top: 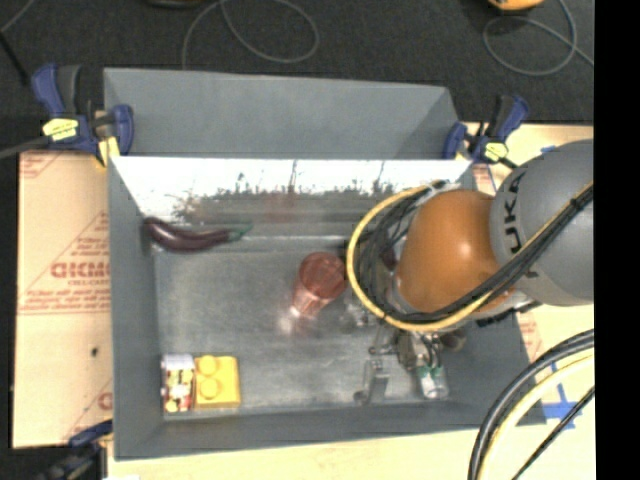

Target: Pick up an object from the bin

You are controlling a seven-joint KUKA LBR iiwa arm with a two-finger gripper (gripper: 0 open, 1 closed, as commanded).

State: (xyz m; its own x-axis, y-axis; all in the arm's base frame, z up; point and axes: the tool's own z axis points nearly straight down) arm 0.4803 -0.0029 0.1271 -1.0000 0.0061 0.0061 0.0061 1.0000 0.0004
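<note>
My gripper [403, 374] hangs low over the bin's front right part, beneath the arm's orange cover. Its two fingers stand apart, open, with nothing between them. The nearest thing is a pink see-through cup [317, 281], lying on its side in the middle of the bin, up and to the left of the fingers and apart from them.
A dark purple toy eggplant [188, 235] lies against the far wall at the left. A yellow block with small red and white parts [203, 382] sits in the front left corner. The arm and its cables cover the bin's right side.
</note>
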